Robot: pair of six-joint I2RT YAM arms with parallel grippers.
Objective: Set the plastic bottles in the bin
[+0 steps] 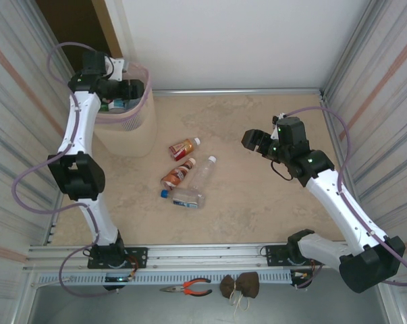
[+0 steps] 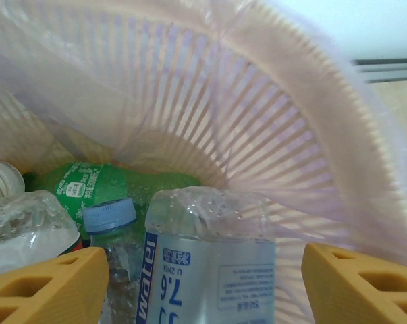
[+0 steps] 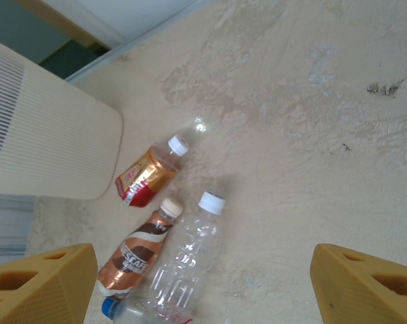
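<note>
The beige bin [image 1: 132,131] with a pink liner stands at the back left. My left gripper [image 1: 119,91] hangs over its mouth, open. In the left wrist view a clear water bottle [image 2: 210,263] with a blue-lettered label lies between the yellow fingers [image 2: 48,283], with a gap on each side. A green bottle [image 2: 88,185] and a blue-capped bottle [image 2: 109,216] lie beneath it. On the table lie a gold-labelled bottle [image 1: 184,148], a brown Nescafe bottle [image 1: 178,174] and a clear white-capped bottle [image 1: 202,172]. My right gripper [image 1: 254,140] hovers open, up and to their right.
A fourth bottle with a blue cap [image 1: 183,198] lies crosswise at the near end of the group. Striped curtains close in both sides. Pliers [image 1: 186,289] and a brown bundle [image 1: 240,285] rest on the rail in front of the table.
</note>
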